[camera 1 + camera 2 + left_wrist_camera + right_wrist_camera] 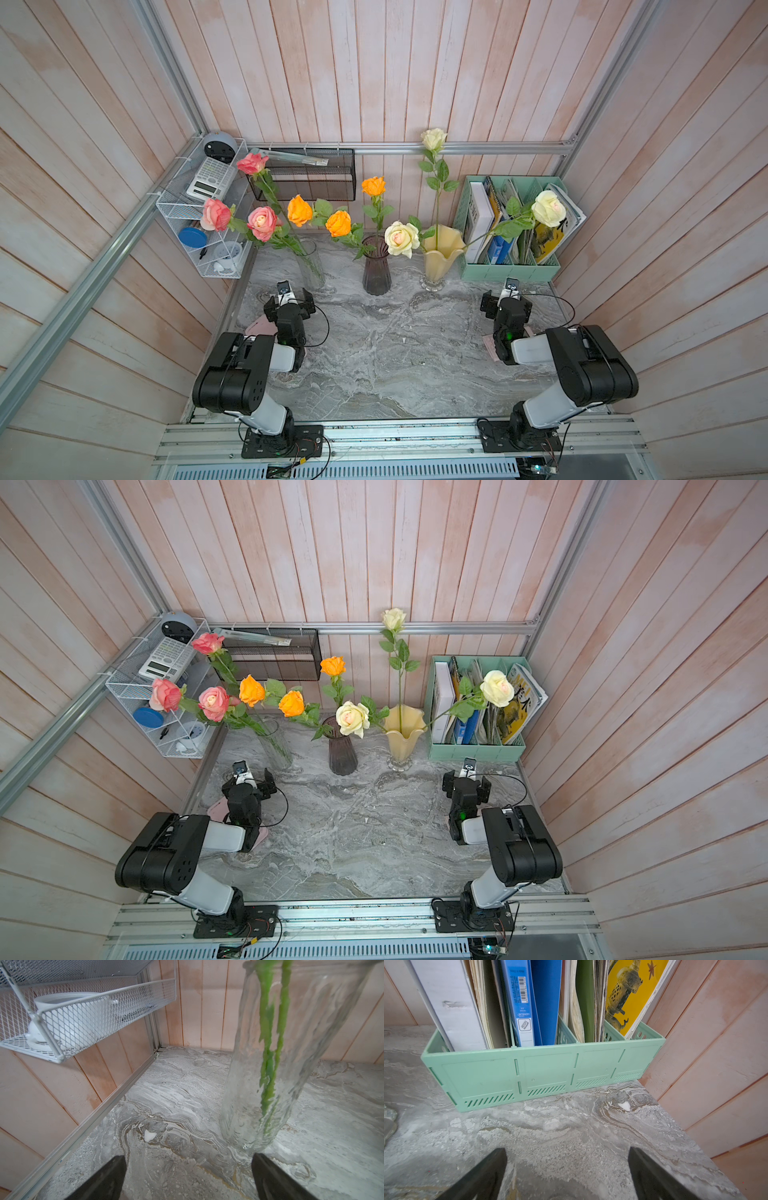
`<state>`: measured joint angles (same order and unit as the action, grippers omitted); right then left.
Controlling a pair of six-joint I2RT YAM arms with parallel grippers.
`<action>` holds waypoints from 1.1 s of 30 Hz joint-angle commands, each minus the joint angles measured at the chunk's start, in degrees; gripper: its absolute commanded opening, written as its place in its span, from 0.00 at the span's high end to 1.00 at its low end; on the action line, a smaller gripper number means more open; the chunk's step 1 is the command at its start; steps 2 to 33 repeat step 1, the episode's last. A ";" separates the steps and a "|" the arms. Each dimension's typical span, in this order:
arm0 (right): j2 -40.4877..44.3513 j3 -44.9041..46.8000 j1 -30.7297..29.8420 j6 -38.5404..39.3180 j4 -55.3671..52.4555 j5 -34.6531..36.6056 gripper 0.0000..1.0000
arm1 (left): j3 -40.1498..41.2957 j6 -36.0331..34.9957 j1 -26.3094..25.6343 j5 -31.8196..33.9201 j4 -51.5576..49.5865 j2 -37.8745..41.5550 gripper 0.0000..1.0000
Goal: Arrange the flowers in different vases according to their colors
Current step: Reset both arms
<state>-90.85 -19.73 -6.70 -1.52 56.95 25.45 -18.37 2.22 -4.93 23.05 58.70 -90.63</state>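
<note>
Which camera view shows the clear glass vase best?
The left wrist view: the clear glass vase fills it close up, with the green stems visible through its wall down to the base. Both top views show it whole but small and faint. The right wrist view does not show it.

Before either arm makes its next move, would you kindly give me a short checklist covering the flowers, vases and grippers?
1. Three pink roses stand in the clear vase: ok.
2. Three orange roses stand in the purple vase: ok.
3. Three cream roses stand in the yellow vase: ok.
4. The left gripper is open and empty: ok.
5. The right gripper is open and empty: ok.
6. Gap between the left gripper and the clear vase's base: cannot tell; they look very close in the left wrist view.
</note>
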 commanded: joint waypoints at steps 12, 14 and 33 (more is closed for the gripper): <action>0.67 -0.58 0.15 -0.70 -0.15 0.78 0.02 | -0.90 0.51 0.27 1.08 -0.33 0.63 0.00; 0.67 -0.58 0.15 -0.70 -0.15 0.78 0.02 | -0.90 0.51 0.27 1.08 -0.33 0.63 0.00; 0.67 -0.58 0.15 -0.70 -0.15 0.78 0.02 | -0.90 0.51 0.27 1.08 -0.33 0.63 0.00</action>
